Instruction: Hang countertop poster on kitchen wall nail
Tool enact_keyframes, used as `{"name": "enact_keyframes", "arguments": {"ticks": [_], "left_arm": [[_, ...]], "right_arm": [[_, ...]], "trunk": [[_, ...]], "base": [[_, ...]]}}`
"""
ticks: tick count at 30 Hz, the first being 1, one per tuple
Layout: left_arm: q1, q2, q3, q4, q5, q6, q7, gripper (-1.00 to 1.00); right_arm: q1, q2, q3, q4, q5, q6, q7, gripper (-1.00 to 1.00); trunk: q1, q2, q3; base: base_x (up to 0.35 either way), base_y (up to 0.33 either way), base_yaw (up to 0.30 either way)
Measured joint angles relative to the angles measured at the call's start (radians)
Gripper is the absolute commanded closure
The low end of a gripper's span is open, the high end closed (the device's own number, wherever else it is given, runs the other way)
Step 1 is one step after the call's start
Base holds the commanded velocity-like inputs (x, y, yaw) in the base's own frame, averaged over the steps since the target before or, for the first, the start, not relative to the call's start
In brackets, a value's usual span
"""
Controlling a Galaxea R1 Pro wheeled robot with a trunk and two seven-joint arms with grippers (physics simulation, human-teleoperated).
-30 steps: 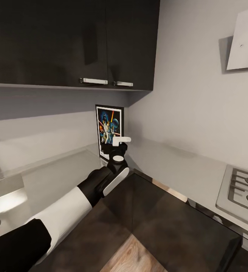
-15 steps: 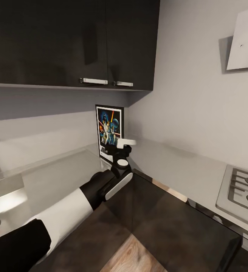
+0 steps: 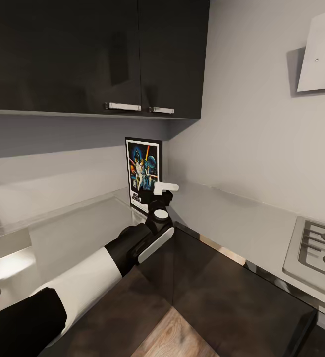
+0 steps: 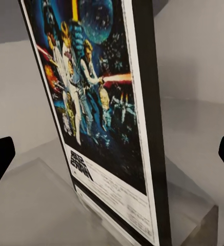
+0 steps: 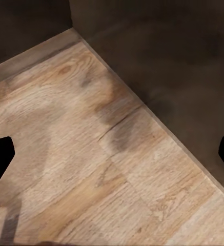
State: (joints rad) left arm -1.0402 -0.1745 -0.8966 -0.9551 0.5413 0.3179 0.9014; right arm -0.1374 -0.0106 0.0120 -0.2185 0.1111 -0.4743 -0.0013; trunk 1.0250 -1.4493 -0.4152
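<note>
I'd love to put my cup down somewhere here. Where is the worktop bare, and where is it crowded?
The kitchen countertop lies bare between the sink and the poster, and again from the corner along to the gas hob. The corner is crowded: the poster stands there with the left gripper open right in front of it.

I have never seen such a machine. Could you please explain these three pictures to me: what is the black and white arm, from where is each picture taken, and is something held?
The arm belongs to a wheeled robot with two arms, rendered in a simulator. The head view looks down from its head: the left gripper reaches toward the poster, which stands upright in the corner of the steel kitchen countertop, near a gas hob and a sink.

The left wrist view is from a camera beside that gripper: the poster stands between its dark fingertips, which are spread wide. Nothing is held yet.

The right wrist view looks at the wooden floor and dark cabinet fronts; that gripper is open too.
</note>
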Motion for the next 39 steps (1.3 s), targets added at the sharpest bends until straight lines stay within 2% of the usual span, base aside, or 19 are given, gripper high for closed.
{"name": "enact_keyframes", "arguments": {"ticks": [22, 30, 39], "left_arm": [[0.0, 0.0, 0.001, 0.0, 0.001, -0.001, 0.001, -1.0], [0.0, 0.0, 0.001, 0.0, 0.001, -0.002, 0.002, -1.0], [0.0, 0.0, 0.002, 0.003, 0.001, -0.002, 0.002, -1.0]], "right_arm": [[0.0, 0.001, 0.0, 0.0, 0.011, -0.002, 0.0, -1.0], [0.0, 0.001, -0.001, 0.0, 0.011, -0.002, 0.0, -1.0], [0.0, 0.001, -0.001, 0.0, 0.011, -0.002, 0.0, -1.0]], "trunk": [[0.0, 0.0, 0.0], [0.0, 0.0, 0.0], [0.0, 0.0, 0.0]], "base": [[0.04, 0.0, 0.0], [0.173, 0.0, 0.0], [0.034, 0.0, 0.0]]}}
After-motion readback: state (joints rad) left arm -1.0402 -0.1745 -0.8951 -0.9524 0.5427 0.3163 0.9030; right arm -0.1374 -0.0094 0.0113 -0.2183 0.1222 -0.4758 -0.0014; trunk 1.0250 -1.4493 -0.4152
